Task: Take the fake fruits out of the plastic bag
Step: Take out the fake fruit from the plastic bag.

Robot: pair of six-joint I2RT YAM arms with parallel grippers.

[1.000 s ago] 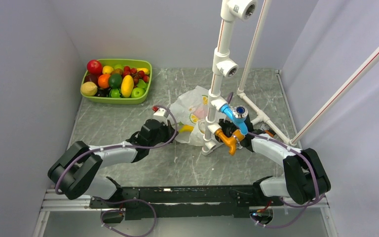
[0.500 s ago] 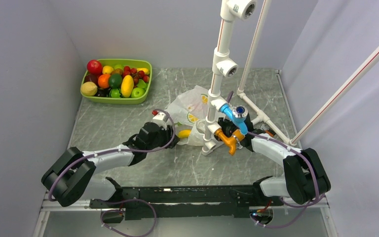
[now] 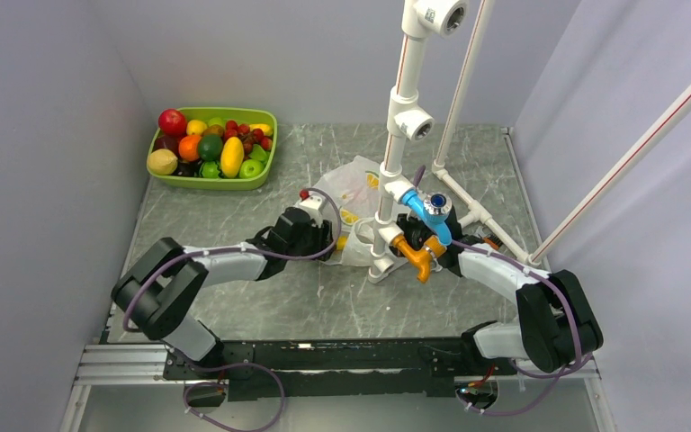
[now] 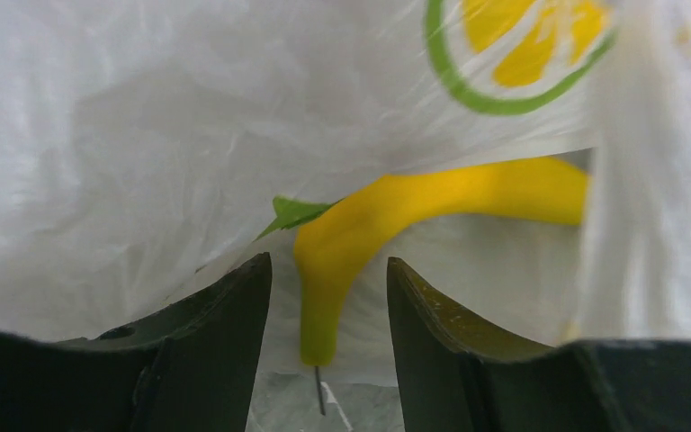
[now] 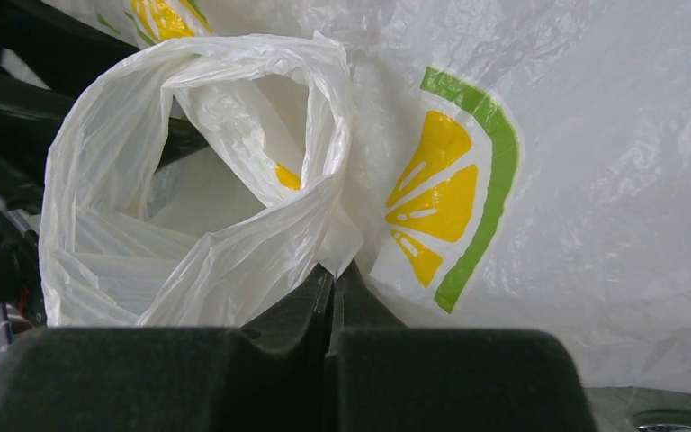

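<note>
The plastic bag (image 3: 353, 191), white with lemon-slice prints, lies crumpled mid-table beside the pipe stand. A yellow banana (image 4: 432, 202) pokes out of the bag's mouth (image 4: 144, 135), its stem hanging down between my left fingers. My left gripper (image 4: 328, 270) is open, with a gap on each side of the stem. In the top view the left gripper (image 3: 324, 239) sits at the bag's left edge, with a bit of banana (image 3: 341, 241) showing. My right gripper (image 5: 335, 268) is shut on a fold of the bag (image 5: 594, 180) by its loop handle. No other fruit shows inside the bag.
A lime-green tray (image 3: 173, 180) heaped with fruits stands at the back left corner. A white pipe stand (image 3: 398, 126) with blue (image 3: 421, 209) and orange (image 3: 414, 254) fittings rises beside the bag, over my right gripper. Grey walls close in left and right.
My left jaws have opened. The left arm drew back a little, then moved right up to the bag's mouth, and the banana stem now hangs between its fingers. The right arm has not moved.
</note>
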